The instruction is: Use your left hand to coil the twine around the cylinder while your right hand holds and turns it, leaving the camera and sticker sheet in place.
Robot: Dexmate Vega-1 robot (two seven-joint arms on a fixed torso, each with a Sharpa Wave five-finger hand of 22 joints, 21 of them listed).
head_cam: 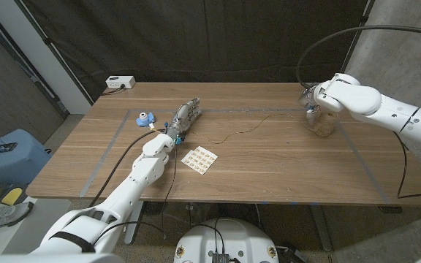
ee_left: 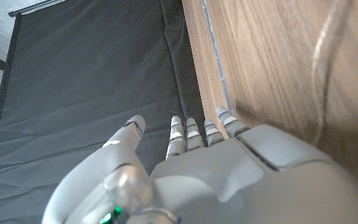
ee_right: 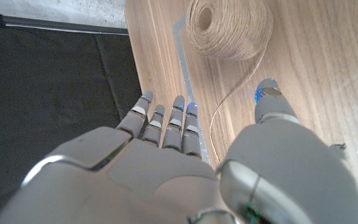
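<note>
Wooden table — twine spool, sticker sheet, no legible writing

The left hand reaches toward 12 o'clock, fingers apart; the right hand, at 2 o'clock, holds nothing, fingers extended.

Wooden surface with grey tape lines marked near both ends. Black curtain hangs behind the surface across its full width. Concrete wall stands to the right of the curtain. White box sits at the surface's far left corner. Blue bin stands on the grey floor left of the surface. Lighting even.
</note>
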